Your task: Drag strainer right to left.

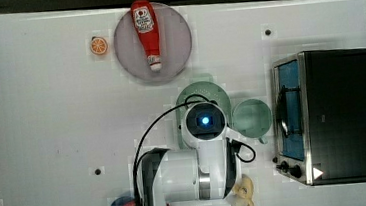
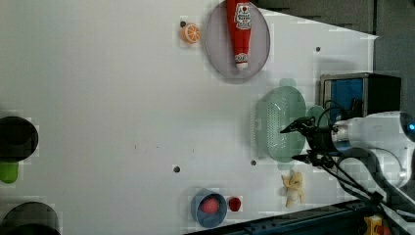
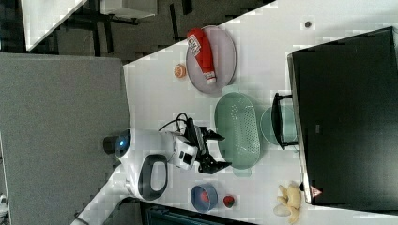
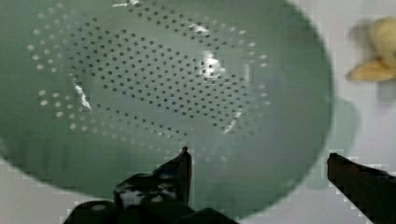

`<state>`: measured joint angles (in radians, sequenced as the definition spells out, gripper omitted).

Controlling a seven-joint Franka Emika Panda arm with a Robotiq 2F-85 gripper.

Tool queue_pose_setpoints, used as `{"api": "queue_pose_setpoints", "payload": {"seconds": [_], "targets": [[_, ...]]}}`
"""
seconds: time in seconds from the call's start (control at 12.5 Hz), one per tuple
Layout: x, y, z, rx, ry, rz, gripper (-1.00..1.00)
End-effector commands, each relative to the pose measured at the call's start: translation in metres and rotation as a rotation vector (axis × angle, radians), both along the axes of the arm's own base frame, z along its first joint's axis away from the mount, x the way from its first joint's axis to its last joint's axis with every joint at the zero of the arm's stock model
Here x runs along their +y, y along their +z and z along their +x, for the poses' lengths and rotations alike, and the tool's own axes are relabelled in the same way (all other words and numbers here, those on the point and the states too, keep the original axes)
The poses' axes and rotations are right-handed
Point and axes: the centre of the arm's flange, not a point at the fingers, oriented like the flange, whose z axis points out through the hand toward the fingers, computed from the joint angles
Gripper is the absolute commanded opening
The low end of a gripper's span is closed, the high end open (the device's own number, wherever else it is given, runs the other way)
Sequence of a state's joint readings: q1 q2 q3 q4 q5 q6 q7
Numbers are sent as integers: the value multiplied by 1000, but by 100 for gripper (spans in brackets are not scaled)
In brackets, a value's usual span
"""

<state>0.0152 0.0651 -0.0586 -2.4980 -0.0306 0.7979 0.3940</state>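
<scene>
The strainer (image 1: 205,92) is a pale green oval bowl dotted with holes, standing on the white table between the grey plate and the mint green cup (image 1: 252,117). In the top view the arm's wrist covers its near half. From the side, the strainer (image 2: 278,122) (image 3: 237,129) has my gripper (image 2: 289,144) (image 3: 226,151) just above its rim, open wide. In the wrist view my gripper (image 4: 257,154) straddles the strainer's (image 4: 163,84) rim by the small tab: one finger is over the bowl's inside, the other outside it. Nothing is held.
A black toaster oven (image 1: 332,115) stands at the top view's right, just beyond the cup. A grey plate (image 1: 178,38) carries a ketchup bottle (image 1: 147,33). An orange slice (image 1: 98,45), a banana (image 1: 243,193), a blue bowl (image 2: 208,208) and a strawberry (image 2: 235,203) lie around.
</scene>
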Motion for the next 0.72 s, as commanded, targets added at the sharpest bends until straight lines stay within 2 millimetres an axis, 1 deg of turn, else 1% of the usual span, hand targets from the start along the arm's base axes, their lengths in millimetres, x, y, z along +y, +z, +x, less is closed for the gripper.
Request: {"api": "queue_pose_setpoints", "payload": {"seconds": [0.08, 0.24, 0.4, 0.56, 0.72], "targets": [[4, 9, 27, -141, -133, -18, 100], [16, -25, 26, -148, -251, -30, 100], [35, -53, 26, -175, -312, -27, 100], [51, -75, 23, -192, -302, -14, 100], [59, -92, 19, -177, -286, -12, 100]]}}
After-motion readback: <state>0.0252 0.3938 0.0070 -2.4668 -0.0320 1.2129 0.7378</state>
